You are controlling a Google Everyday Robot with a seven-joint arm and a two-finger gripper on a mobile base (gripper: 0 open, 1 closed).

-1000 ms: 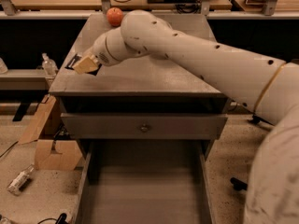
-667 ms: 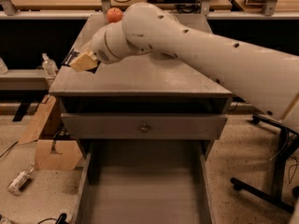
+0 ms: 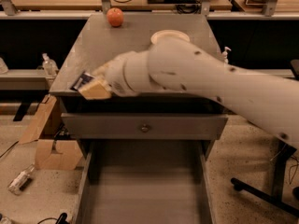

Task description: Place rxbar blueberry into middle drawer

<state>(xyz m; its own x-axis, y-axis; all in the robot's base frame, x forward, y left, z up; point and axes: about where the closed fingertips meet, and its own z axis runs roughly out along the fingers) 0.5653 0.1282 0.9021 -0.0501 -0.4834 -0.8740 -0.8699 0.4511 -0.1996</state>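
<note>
The rxbar blueberry (image 3: 82,80), a small dark blue wrapper, sticks out of my gripper (image 3: 93,87) at the front left corner of the cabinet top (image 3: 140,41). The gripper's tan fingers (image 3: 97,91) are closed around it. My white arm reaches in from the right across the top. The middle drawer (image 3: 88,181) stands pulled open below, a wide grey box with a bare floor. It lies under and in front of the gripper.
A red-orange apple (image 3: 115,17) and a white bowl (image 3: 164,34) sit at the back of the top. A shut drawer front with a knob (image 3: 145,127) is above the open drawer. A cardboard box (image 3: 46,141) and a bottle (image 3: 19,179) lie on the floor at left, and a chair base (image 3: 261,192) at right.
The gripper has moved with the bar from the left edge of the top toward its front left corner, nearer the open drawer.
</note>
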